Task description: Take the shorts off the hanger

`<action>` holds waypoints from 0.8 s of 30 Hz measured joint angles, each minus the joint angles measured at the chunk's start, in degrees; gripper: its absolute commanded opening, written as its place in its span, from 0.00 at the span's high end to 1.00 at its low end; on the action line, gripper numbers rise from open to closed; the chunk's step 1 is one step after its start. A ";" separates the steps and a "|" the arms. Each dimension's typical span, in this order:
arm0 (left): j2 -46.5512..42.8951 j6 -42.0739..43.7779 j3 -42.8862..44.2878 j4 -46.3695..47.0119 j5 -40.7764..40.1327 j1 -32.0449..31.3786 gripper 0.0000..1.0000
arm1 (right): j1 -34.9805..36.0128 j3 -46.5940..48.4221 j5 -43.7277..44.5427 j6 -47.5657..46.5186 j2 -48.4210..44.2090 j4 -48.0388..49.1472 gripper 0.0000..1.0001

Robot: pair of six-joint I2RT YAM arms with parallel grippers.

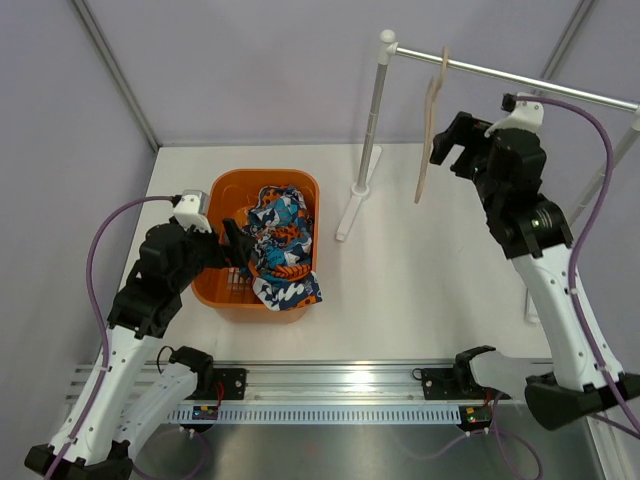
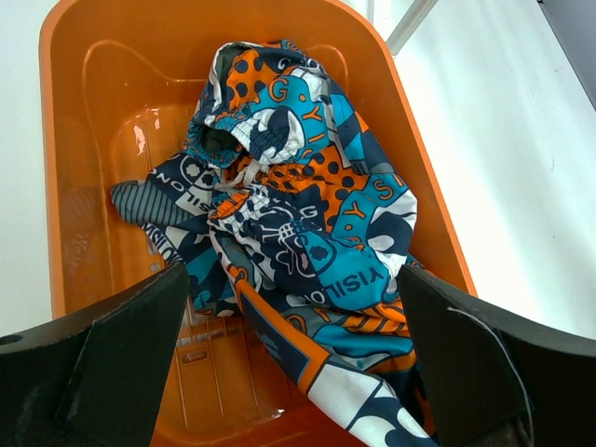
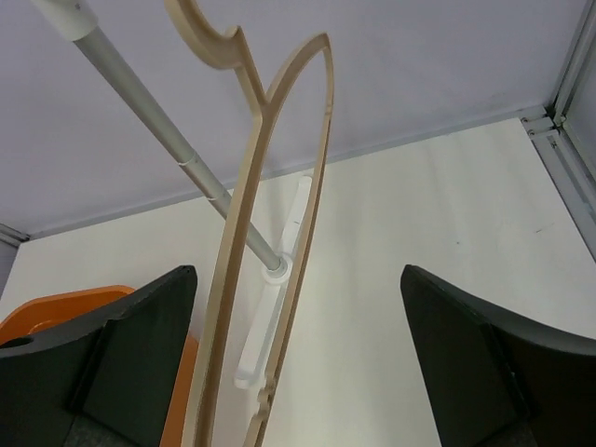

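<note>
The shorts (image 1: 283,245), printed in blue, teal, orange and white, lie crumpled in an orange basket (image 1: 232,188), one end draped over its front rim. From the left wrist they (image 2: 307,205) fill the basket's right half. My left gripper (image 1: 237,255) is open, its jaws straddling the heap (image 2: 291,279) without pinching it. The bare beige hanger (image 1: 430,140) hangs by its hook from the grey rail (image 1: 530,80). My right gripper (image 1: 450,148) is open beside it. In the right wrist view the hanger (image 3: 244,242) stands between the wide jaws (image 3: 298,275), close to the left finger.
The rail rests on a white post (image 1: 372,110) with a flat white foot (image 1: 350,210) just right of the basket. The basket's wall (image 2: 424,177) rises beside my left gripper. Grey enclosure walls and frame bars stand behind and at both sides.
</note>
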 measured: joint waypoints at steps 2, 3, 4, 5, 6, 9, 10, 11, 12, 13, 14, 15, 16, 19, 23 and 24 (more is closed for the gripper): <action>0.02 0.00 0.00 -0.02 -0.07 0.00 0.01 | -0.04 -6.29 -1.09 0.55 -6.45 1.66 0.00; 0.00 0.00 0.00 -0.02 -0.09 0.00 0.01 | -0.07 -9.33 -1.73 0.72 -9.75 2.62 0.01; -0.02 0.00 0.00 -0.02 -0.13 0.00 0.01 | -0.11 -11.61 -2.34 0.85 -12.50 3.28 0.01; -0.04 0.00 0.00 -0.02 -0.20 0.00 0.01 | -0.11 -13.92 -2.71 0.87 -15.78 3.87 0.00; -0.07 0.00 0.00 -0.02 -0.22 0.00 0.01 | -0.11 -16.06 -3.37 0.90 -18.75 4.87 0.01; -0.09 0.00 0.00 -0.02 -0.31 0.00 0.01 | -0.15 -20.41 -4.55 0.85 -25.90 5.95 0.01; -0.09 0.00 0.00 -0.02 -0.44 0.00 0.01 | -0.15 -21.38 -4.92 0.85 -27.85 6.01 0.01; -0.11 0.00 0.00 -0.02 -0.46 0.00 0.01 | -0.15 -22.16 -5.07 0.83 -29.66 6.05 0.01; -0.11 0.00 0.00 -0.02 -0.55 0.00 0.01 | -0.15 -22.95 -5.25 0.79 -31.12 6.27 0.00; -0.11 0.00 0.00 0.00 -0.63 0.00 0.01 | -0.15 -23.69 -5.31 0.76 -32.41 6.21 0.01; -0.11 0.00 0.00 0.00 -0.70 0.00 0.01 | -0.15 -24.22 -5.27 0.76 -33.27 6.05 0.01; -0.11 0.00 0.00 -0.02 -0.81 0.00 0.01 | -0.15 -24.98 -5.22 0.79 -34.47 5.79 0.01; -0.11 0.00 0.00 -0.02 -0.92 0.00 0.01 | -0.15 -25.55 -5.09 0.83 -35.39 5.42 0.01; -0.11 0.00 0.00 -0.02 -1.33 0.00 0.01 | -0.15 -26.58 -4.83 1.14 -37.99 3.43 0.01; -0.11 0.00 0.00 -0.02 -1.81 0.00 0.01 | -0.15 -27.02 -4.81 1.77 -41.03 1.90 0.01; -0.11 0.00 0.00 -0.02 -1.92 0.00 0.01 | -0.15 -27.06 -4.83 1.88 -41.64 1.46 0.00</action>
